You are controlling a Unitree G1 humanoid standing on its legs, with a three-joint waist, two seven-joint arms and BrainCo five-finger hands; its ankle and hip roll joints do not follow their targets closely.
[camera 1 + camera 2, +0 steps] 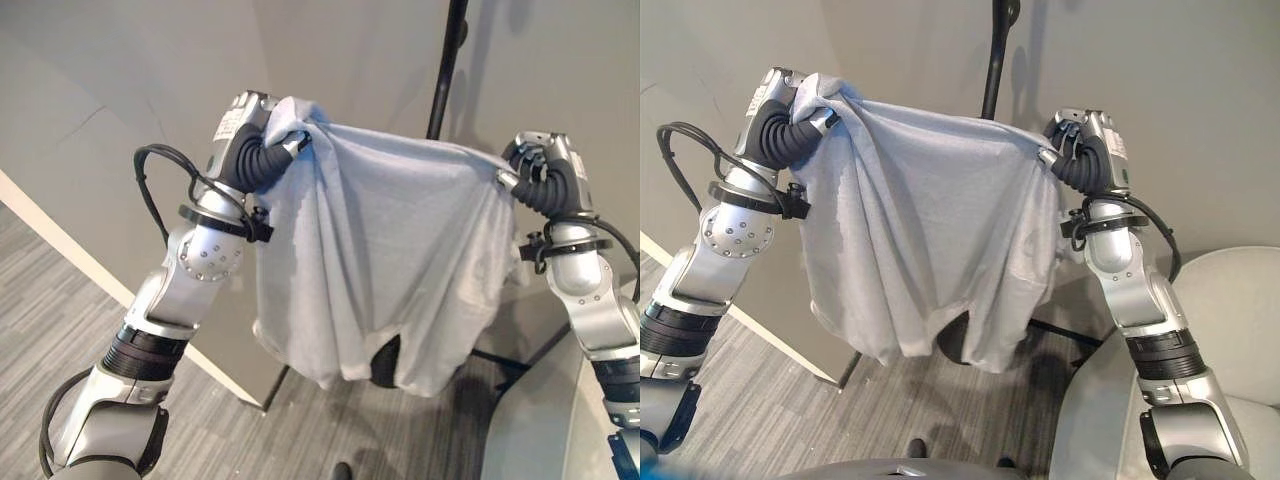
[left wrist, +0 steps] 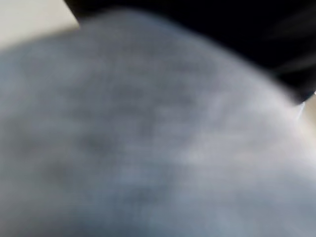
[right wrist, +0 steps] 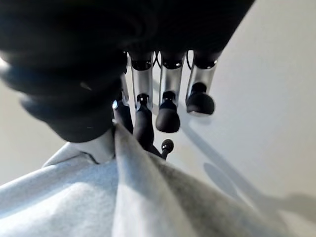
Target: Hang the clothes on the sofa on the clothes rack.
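Note:
A light grey T-shirt (image 1: 390,260) hangs spread between my two raised hands, its hem loose above the floor. My left hand (image 1: 250,150) grips a bunched corner at the upper left, its thumb pressed on the cloth, which covers the left wrist view as shirt fabric (image 2: 148,148). My right hand (image 1: 1085,160) pinches the other corner; the right wrist view has its curled fingers (image 3: 168,116) above the cloth (image 3: 148,202). The black rack pole (image 1: 447,60) stands upright just behind the shirt's top edge. A small black peg tip (image 3: 168,145) sits just past my right fingers.
The rack's black base legs (image 1: 510,360) spread over the grey carpet behind the shirt. A pale sofa (image 1: 1230,300) curves at the lower right. A grey wall panel with a light bottom strip (image 1: 60,250) runs along the left.

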